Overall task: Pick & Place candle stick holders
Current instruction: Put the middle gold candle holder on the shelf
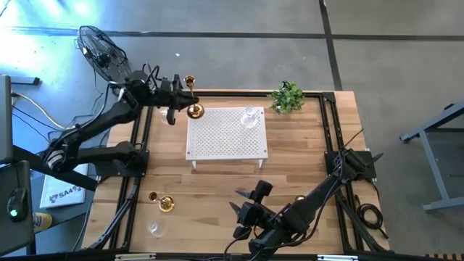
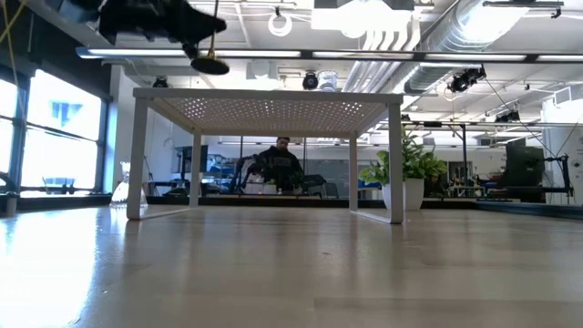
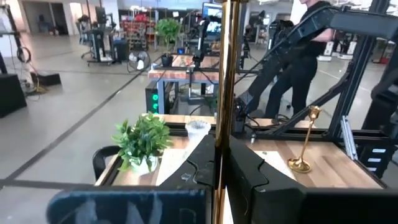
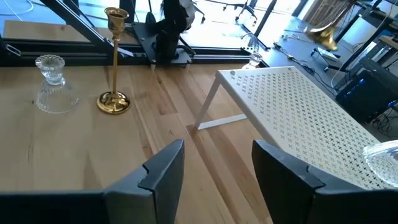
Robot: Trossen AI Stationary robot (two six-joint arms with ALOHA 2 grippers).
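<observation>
Nearest the overhead camera, the right gripper (image 1: pixel 243 212) waits high over the front of the wooden table (image 1: pixel 304 156), its two dark fingers (image 4: pixel 163 167) spread apart and holding nothing. Across the table, the left gripper (image 1: pixel 190 97) is clenched on a tall shiny gold brass candle stick holder (image 1: pixel 193 96), carried in the air at the back left corner of the white perforated metal stand (image 1: pixel 226 133). A clear glass holder (image 1: pixel 251 117) already sits on the stand's far side; a second brass candlestick (image 1: pixel 164 202) and another clear glass holder (image 1: pixel 155 228) wait at the front left. The placing step seems in hand: next, lowering the flared base flat onto the stand before letting go. A white box beside the table (image 1: pixel 61 193) reads "SAM", as far as I can tell.
</observation>
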